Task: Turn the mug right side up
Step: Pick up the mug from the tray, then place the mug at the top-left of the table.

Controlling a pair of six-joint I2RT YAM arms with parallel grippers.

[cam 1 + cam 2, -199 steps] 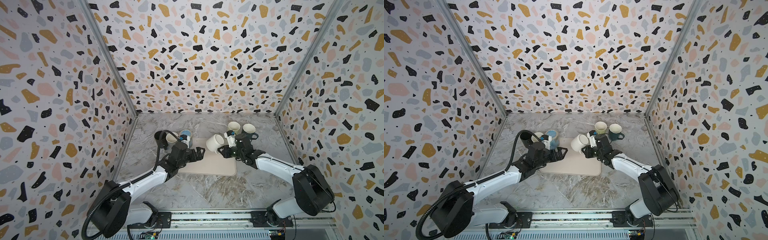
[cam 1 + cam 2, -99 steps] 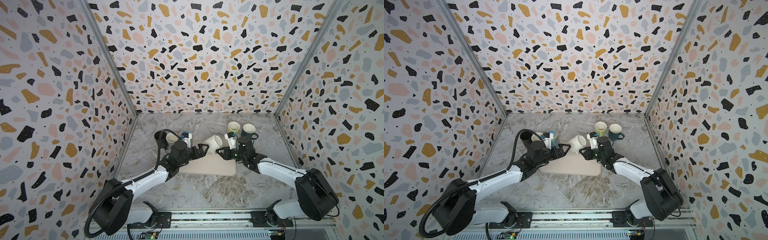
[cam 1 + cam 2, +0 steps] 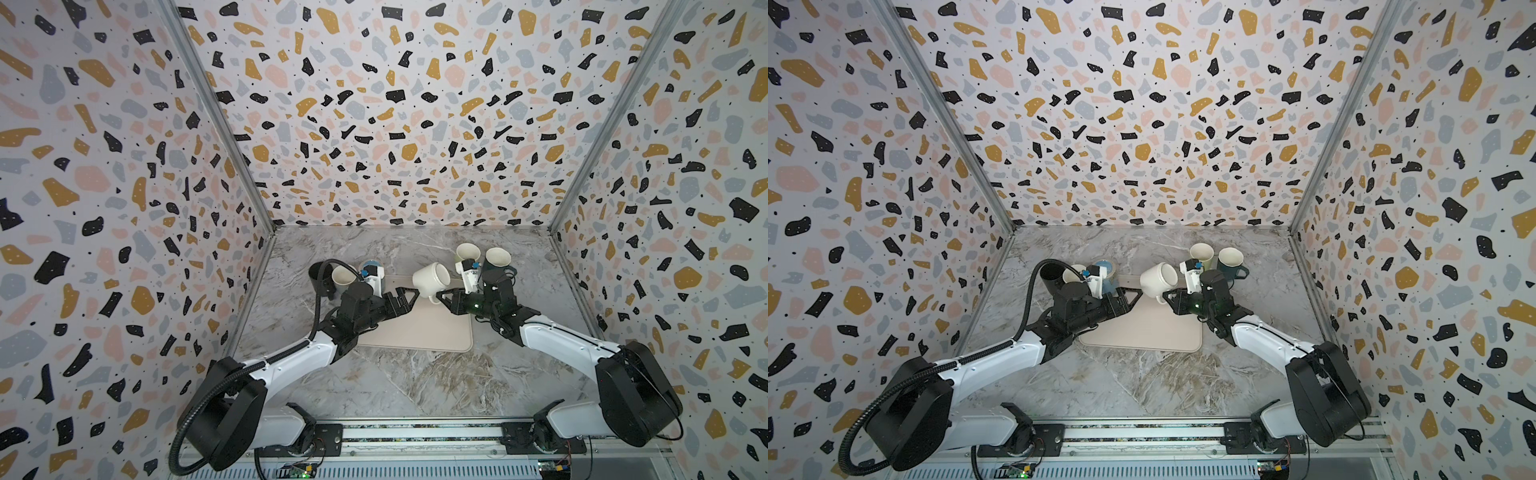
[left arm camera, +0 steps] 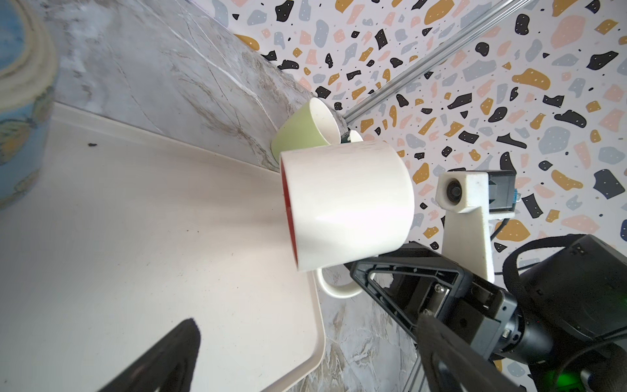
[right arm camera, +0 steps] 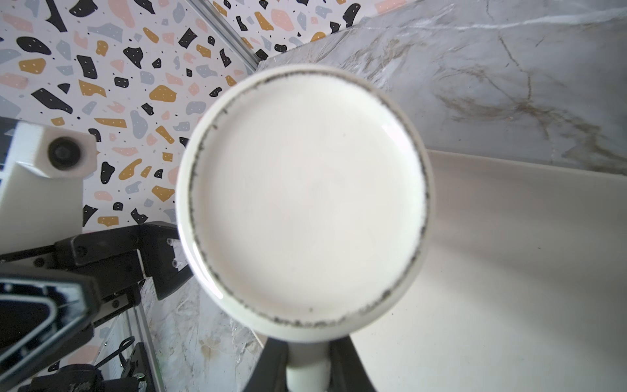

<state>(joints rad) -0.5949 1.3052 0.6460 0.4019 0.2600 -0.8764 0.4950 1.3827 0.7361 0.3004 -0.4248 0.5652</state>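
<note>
The white mug (image 3: 431, 278) (image 3: 1158, 277) hangs over the back right part of the beige mat (image 3: 415, 332). It is tilted, with its red-lined mouth toward the mat and its base (image 5: 305, 200) up. My right gripper (image 3: 438, 296) (image 5: 308, 359) is shut on the mug's handle. My left gripper (image 3: 406, 296) (image 4: 305, 349) stands open just left of the mug (image 4: 346, 207), with nothing between its fingers.
A black mug (image 3: 320, 274), a cream mug (image 3: 343, 276) and a blue patterned mug (image 3: 370, 266) stand behind the left arm. A pale green mug (image 3: 467, 253) and a dark teal mug (image 3: 496, 259) stand upright behind the right gripper. Patterned walls close three sides.
The right gripper has risen slightly and turned the mug in its grip. The left gripper has come up a little closer to the mug and stays open.
</note>
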